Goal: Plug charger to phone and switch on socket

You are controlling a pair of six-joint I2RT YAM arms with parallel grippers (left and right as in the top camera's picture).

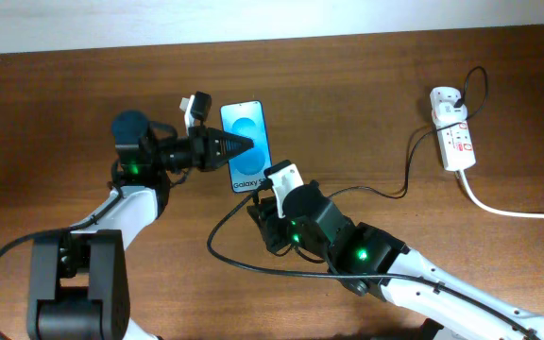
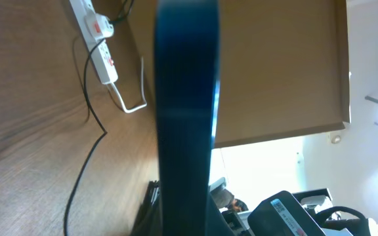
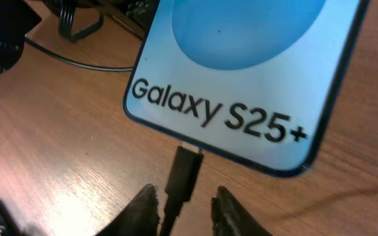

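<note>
A: Is the charger (image 3: pixel 184 172) in?
B: Its tip touches the phone (image 3: pixel 241 78) port. The right tool (image 3: pixel 184 208) is spread beside it; the left tool (image 1: pixel 239 145) clamps the phone.
A: Left?
B: The socket (image 1: pixel 451 127) switch.

white-shelled arms (image 1: pixel 442 283) – black joints, green lights.

Socket (image 1: pixel 452 129) side open — claws crowd phone (image 1: pixel 246 144).
</note>
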